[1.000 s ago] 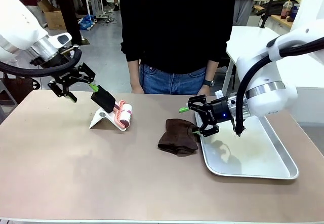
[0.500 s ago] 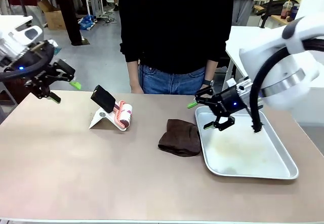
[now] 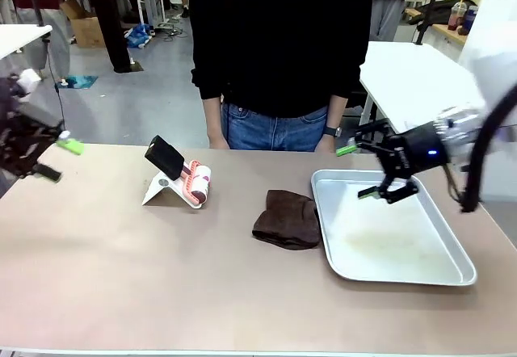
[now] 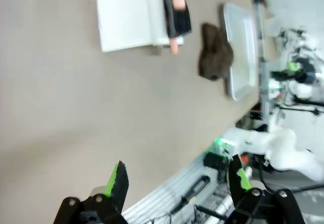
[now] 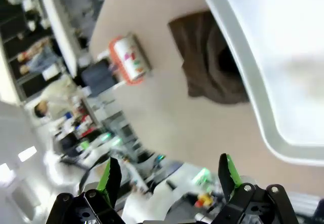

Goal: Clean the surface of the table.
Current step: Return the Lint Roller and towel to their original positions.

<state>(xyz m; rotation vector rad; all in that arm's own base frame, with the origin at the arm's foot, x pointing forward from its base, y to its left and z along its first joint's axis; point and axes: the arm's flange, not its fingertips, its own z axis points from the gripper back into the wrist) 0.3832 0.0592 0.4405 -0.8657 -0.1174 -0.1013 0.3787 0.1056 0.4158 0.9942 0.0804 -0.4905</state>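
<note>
The tan worktop (image 3: 161,276) fills the lower frame of the front view. On it, a crumpled brown cloth (image 3: 285,220) lies at centre, touching the left rim of a silver tray (image 3: 452,278). Upper left stands a white stand (image 3: 161,189) holding a black-handled lint roller. The right gripper (image 3: 367,170) hangs over the tray's far end, jaws wide apart, empty. The left gripper (image 3: 56,157), blurred at the left edge, is spread open too, holding nothing.

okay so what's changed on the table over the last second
Both arms pulled back empty: the left gripper swung from the lint roller stand out to the table's left edge, and the right gripper drew away from the brown cloth to above the tray's far side. Stand, cloth and tray stayed put.
</note>
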